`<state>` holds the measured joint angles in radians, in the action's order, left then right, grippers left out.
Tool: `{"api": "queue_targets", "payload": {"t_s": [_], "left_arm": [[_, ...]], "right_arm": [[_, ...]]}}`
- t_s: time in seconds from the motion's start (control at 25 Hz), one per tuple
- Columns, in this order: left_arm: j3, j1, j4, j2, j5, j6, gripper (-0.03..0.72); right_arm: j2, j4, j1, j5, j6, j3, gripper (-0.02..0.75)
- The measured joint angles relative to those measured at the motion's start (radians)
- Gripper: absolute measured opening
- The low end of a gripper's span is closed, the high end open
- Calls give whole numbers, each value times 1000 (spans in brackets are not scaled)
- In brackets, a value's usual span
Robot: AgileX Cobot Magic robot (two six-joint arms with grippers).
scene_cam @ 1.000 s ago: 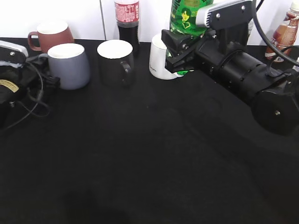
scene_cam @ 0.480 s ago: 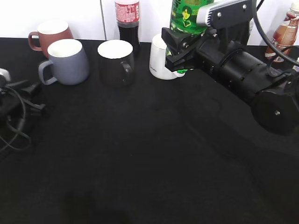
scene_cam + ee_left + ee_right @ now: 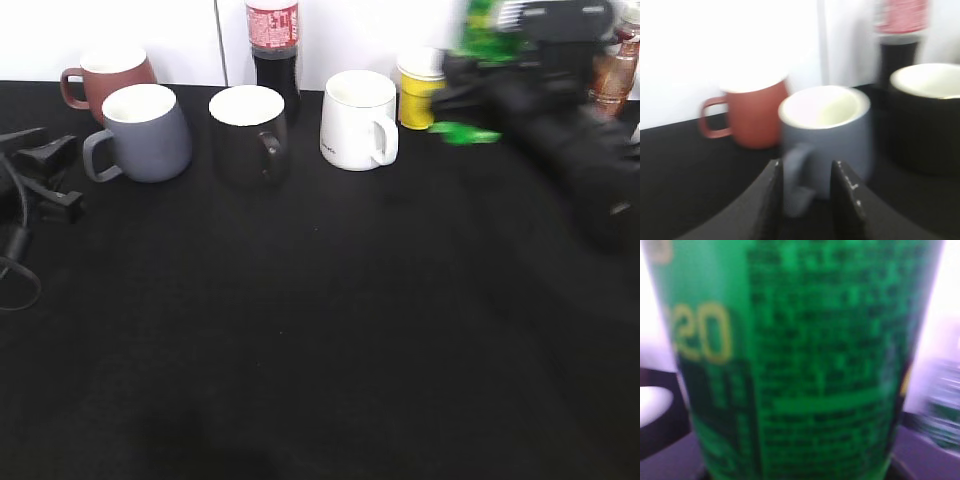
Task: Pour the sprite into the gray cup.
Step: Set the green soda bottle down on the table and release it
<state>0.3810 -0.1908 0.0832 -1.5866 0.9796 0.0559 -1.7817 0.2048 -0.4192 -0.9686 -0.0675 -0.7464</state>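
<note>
The sprite [image 3: 478,30] is a green bottle, blurred by motion at the back right, and its label fills the right wrist view [image 3: 800,365]. My right gripper [image 3: 462,98] is shut on it and holds it off the table; its fingers are hidden in the wrist view. The gray cup [image 3: 145,135] stands upright at the back left, handle to the left. My left gripper [image 3: 55,175] is open and empty, just left of that handle. In the left wrist view the cup [image 3: 830,130] stands right ahead of the gripper [image 3: 807,165], its handle in line with the gap.
Along the back stand a reddish-brown mug [image 3: 110,75], a black mug [image 3: 248,135], a cola bottle [image 3: 273,45], a white mug [image 3: 358,120], a yellow can [image 3: 420,90] and a brown drink bottle [image 3: 610,70]. A black cloth covers the table.
My right arm has swung to the right with the sprite, uncovering the white mug and the yellow can. My left gripper has drawn back leftwards from the gray cup.
</note>
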Motion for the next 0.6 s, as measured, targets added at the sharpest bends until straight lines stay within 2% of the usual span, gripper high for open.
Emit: {"api": "queue_targets", "payload": {"t_s": [0.08, 0.16, 0.2, 0.28, 0.6], "left_arm": [[0, -33, -5, 84, -127, -1, 251], [0, -55, -24, 145, -223, -1, 251], [3, -61, -30, 174, -296, -1, 251], [8, -63, -35, 192, -354, -1, 251], [13, -66, -37, 194, -374, -1, 251]], "right_arm": [[-8, 7, 86, 28, 0, 0, 395], [-66, 0, 116, -26, 0, 0, 395], [-141, -8, 116, -94, 0, -3, 395], [-226, -9, 116, -111, 0, -30, 395], [-370, -25, 116, -131, 0, -149, 409]]}}
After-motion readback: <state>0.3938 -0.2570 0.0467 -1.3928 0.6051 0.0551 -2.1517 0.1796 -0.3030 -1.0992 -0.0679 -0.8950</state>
